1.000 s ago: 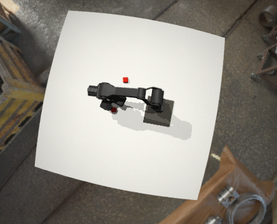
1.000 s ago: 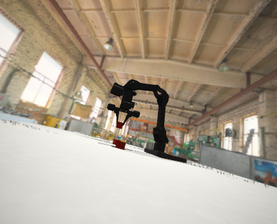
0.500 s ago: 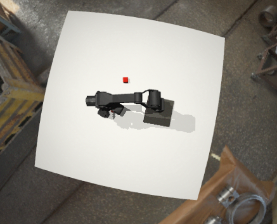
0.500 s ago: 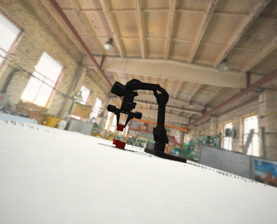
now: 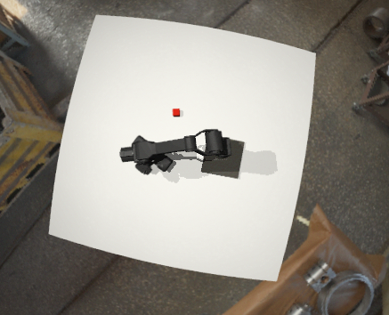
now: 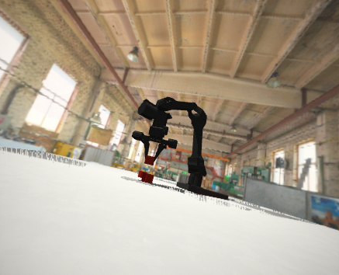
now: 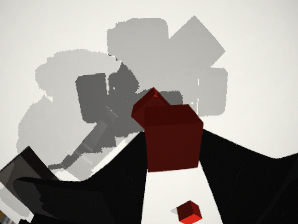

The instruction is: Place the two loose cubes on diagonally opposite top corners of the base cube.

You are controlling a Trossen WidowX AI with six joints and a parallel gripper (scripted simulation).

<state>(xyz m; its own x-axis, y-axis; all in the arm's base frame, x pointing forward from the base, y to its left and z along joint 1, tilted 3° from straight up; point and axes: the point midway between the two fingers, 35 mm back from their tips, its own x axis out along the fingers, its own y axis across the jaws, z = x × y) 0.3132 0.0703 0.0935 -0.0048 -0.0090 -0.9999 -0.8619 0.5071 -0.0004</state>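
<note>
No capping is done: the hand (image 5: 154, 164) (image 6: 150, 158) (image 7: 170, 136) grips one red cube (image 6: 150, 160) (image 7: 173, 146) aloft, while a second red cube (image 5: 176, 112) (image 6: 140, 174) (image 7: 189, 212) and a third red cube (image 6: 147, 178) (image 7: 145, 108) sit apart on the bench (image 5: 162, 231) (image 6: 102, 217) (image 7: 260, 40), so both placements remain.

Rusty yellow metal frame (image 5: 28, 122), brown wrapping (image 5: 295, 262), metal ring (image 5: 370, 289); ceiling lamps (image 6: 133, 55).

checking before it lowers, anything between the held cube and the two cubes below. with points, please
Nothing visible does: in the exterior view open space separates the held cube (image 6: 150, 160) (image 7: 172, 145) from the nearer cube (image 6: 147, 178) (image 7: 142, 111) and the farther cube (image 5: 176, 112) (image 6: 140, 174) (image 7: 189, 212). Which is the base, I cannot tell.
</note>
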